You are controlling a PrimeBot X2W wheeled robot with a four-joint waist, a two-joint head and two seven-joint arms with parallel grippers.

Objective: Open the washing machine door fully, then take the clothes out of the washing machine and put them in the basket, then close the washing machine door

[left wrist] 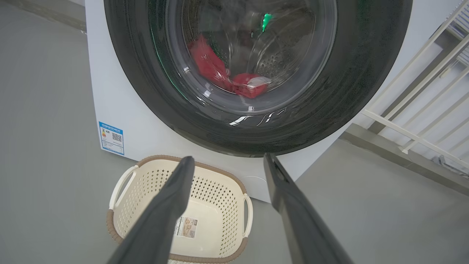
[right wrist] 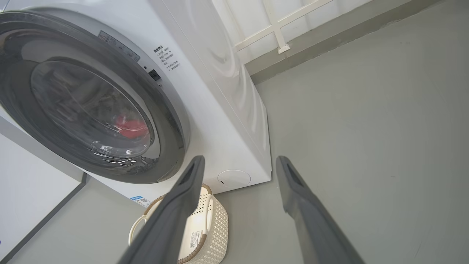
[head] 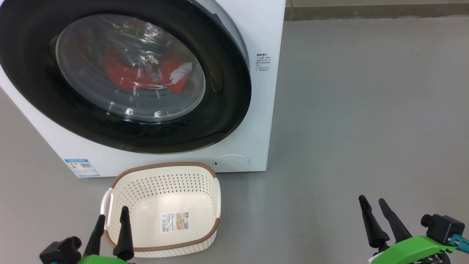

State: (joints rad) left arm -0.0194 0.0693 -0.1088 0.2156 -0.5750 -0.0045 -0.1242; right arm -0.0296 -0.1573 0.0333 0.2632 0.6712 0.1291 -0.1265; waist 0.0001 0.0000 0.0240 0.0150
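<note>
1. On the grey floor [head: 366,110] before a white front-loading washing machine [head: 256,121], a small cream perforated basket [head: 165,167] with a brown woven-look rim sits just in front of the machine's lower edge, open side up, a paper label [head: 175,222] on its bottom.
2. The washing machine door [head: 227,110], a wide glossy black ring around a bulging glass window, lies shut against the machine's front.
3. Behind the glass, the red clothes [head: 124,75], showing a patch of white, lie low in the drum.
4. The left gripper [head: 113,213] hovers at the lower left of the head view with its two dark fingers spread and nothing between them. Its tips are over the basket's near left corner, beside a white side handle [head: 107,205]. In the left wrist view the fingers point toward the basket and the door's lower edge, apart from both.
5. The right gripper [head: 372,199], fingers likewise parted and empty, hangs over bare floor, well apart from the basket and to the right of the machine.
6. A blue label [head: 81,167] marks the machine's lower left corner and a round white cap [head: 231,162] its lower right, just behind the basket. A white railing [left wrist: 403,132] stands beyond the machine.
</note>
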